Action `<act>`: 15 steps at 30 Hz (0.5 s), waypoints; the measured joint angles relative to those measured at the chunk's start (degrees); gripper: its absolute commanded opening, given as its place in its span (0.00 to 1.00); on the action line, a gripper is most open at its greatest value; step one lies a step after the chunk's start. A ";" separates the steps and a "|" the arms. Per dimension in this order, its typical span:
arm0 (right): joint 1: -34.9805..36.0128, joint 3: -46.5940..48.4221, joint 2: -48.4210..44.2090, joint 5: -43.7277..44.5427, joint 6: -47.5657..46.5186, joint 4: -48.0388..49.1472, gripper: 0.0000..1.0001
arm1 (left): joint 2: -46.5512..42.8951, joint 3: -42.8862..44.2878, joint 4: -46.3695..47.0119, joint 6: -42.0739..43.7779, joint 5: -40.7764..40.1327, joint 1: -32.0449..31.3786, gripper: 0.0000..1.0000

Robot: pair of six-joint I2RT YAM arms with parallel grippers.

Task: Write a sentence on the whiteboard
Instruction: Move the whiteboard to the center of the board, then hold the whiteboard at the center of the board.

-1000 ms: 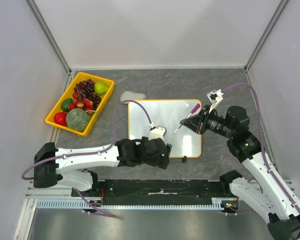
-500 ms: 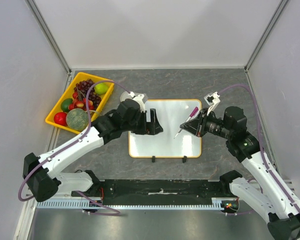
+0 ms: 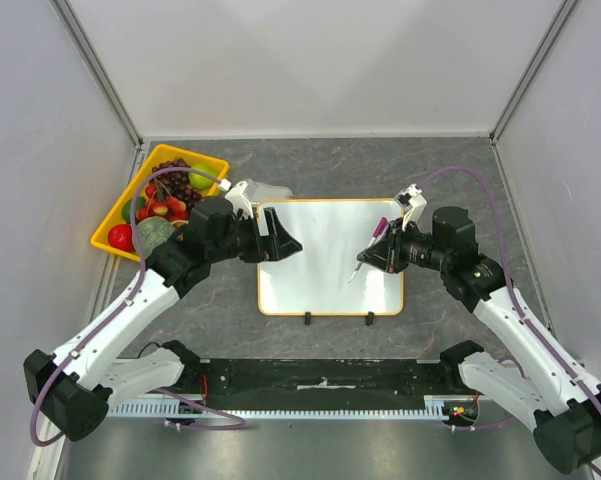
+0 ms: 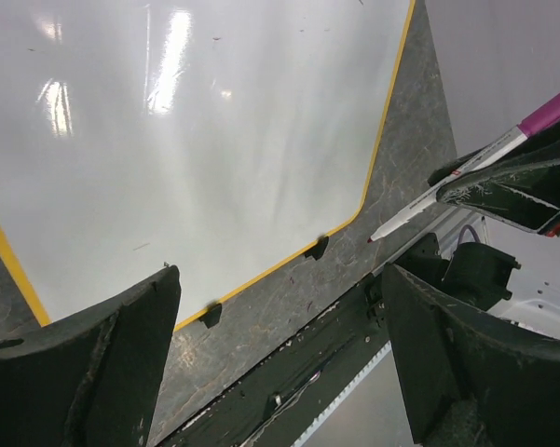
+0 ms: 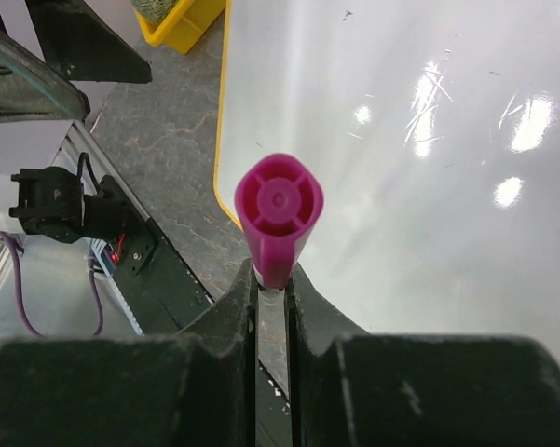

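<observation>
The whiteboard (image 3: 320, 262) lies flat on the grey table, yellow-rimmed and glossy, with two black clip feet (image 3: 307, 319) on its near edge. Its face is blank; no sentence is in view. My right gripper (image 3: 384, 252) is shut on a white marker (image 3: 368, 250) with a magenta end, tip pointing down-left over the board's right part. In the right wrist view the magenta end (image 5: 280, 209) stands up between the jaws above the board (image 5: 401, 140). My left gripper (image 3: 285, 240) hangs open and empty over the board's upper left corner; the left wrist view looks across the board (image 4: 196, 140) at the marker (image 4: 466, 177).
A yellow tray (image 3: 108, 240) of fruit sits at the far left, close behind my left arm. A pale grey piece (image 3: 268, 190) lies just beyond the board's top left corner. A black rail (image 3: 320, 375) runs along the near table edge. Walls close in on three sides.
My left arm has swung from the board's near edge up to its upper left corner, still open. My right gripper with the marker has shifted slightly down.
</observation>
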 measured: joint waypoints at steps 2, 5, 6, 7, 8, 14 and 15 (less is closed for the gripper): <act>-0.02 0.00 0.46 1.01 0.07 0.04 0.00 | 1.11 -0.02 0.42 1.11 2.73 3.04 0.92; -0.02 0.00 0.85 3.10 0.11 0.39 0.00 | 3.32 -0.57 1.79 2.97 6.38 7.17 0.93; -0.02 0.00 0.85 3.78 0.11 0.50 0.00 | 4.02 -1.09 2.49 3.56 7.54 8.55 0.93; -0.02 0.00 0.83 4.46 0.15 0.76 0.00 | 4.55 -1.66 3.08 4.02 8.72 9.84 0.93; -0.02 0.00 0.83 5.01 0.26 1.20 0.00 | 5.01 -2.40 3.87 4.42 10.14 11.28 0.93; -0.02 -0.42 0.74 6.64 0.48 3.10 0.00 | 5.75 -8.17 9.73 5.49 17.79 19.80 0.93; -0.02 -0.66 0.68 6.82 0.44 3.41 0.00 | 5.75 -8.98 10.49 5.64 18.91 21.31 0.93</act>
